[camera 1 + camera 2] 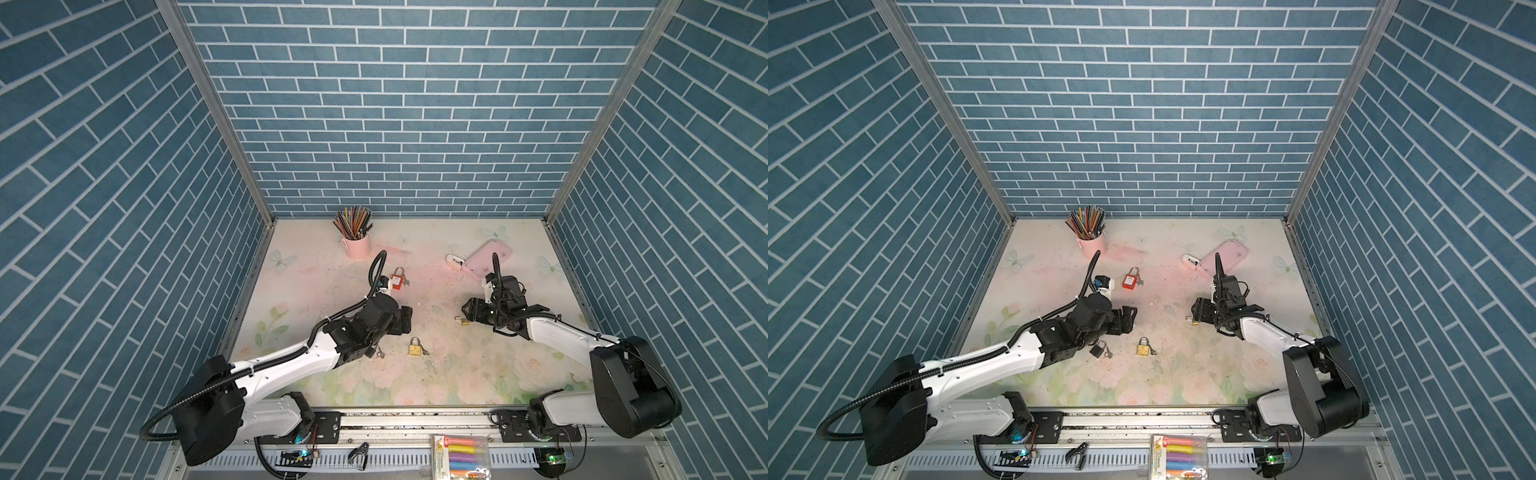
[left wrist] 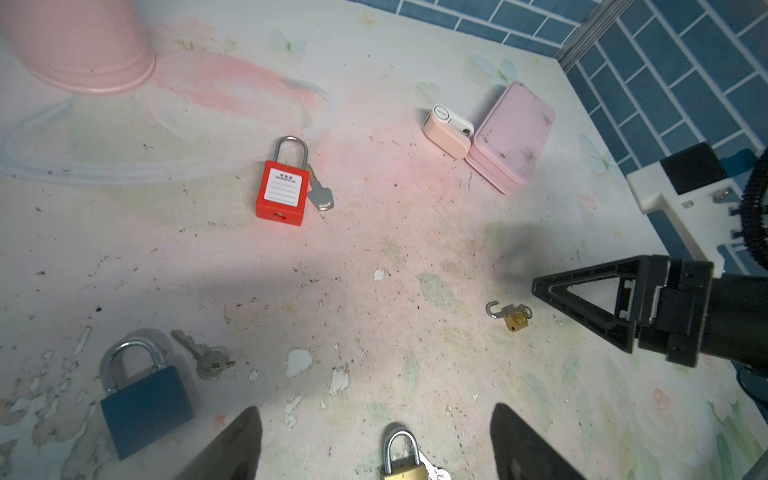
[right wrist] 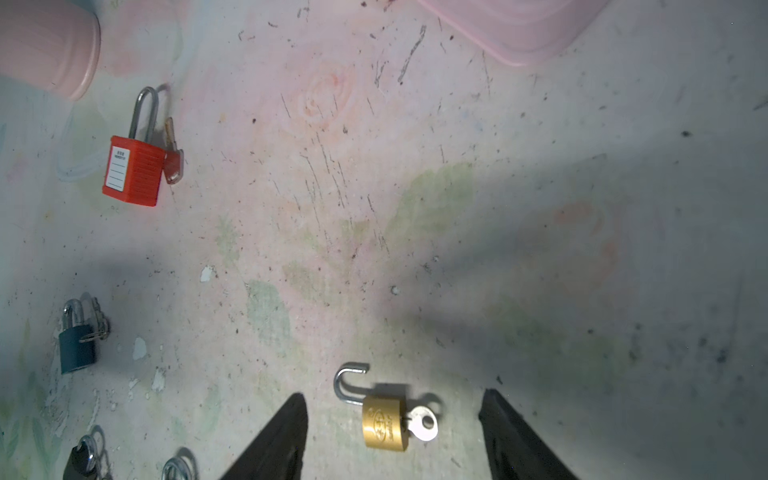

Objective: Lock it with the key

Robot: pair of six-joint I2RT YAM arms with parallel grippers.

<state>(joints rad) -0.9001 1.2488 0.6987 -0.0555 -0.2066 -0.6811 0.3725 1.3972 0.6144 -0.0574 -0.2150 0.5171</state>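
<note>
Nearest, off the near edge: clear plastic pack of coloured markers (image 1: 459, 457). Beyond it, scuffed floral-print table (image 1: 457, 374).

Task item: small brass padlock (image 3: 384, 422), flat on the table, right of centre. Steel shackle swung open, silver key (image 3: 424, 424) sticking out of the body. Facing it, right hand (image 3: 393, 397) with fingers apart. The lock sits between the two black fingertips (image 3: 291, 428), touching neither. Nothing gripped.

Left of centre, left hand (image 2: 376, 410), fingers spread wide, empty. In the left wrist view a larger brass padlock (image 2: 401, 457), shackle shut, lies between its tips, apart from both. In both top views that lock sits near centre, nearer than the small one.

Beside the left arm: dark blue padlock (image 2: 143, 399), shackle shut, loose keys next to it. Farther back, left of centre: red plastic padlock with white label (image 1: 397, 279), key beside it. Far left: pink bucket of coloured pencils (image 1: 356, 245). Far right: pink rectangular case (image 1: 488, 259).
</note>
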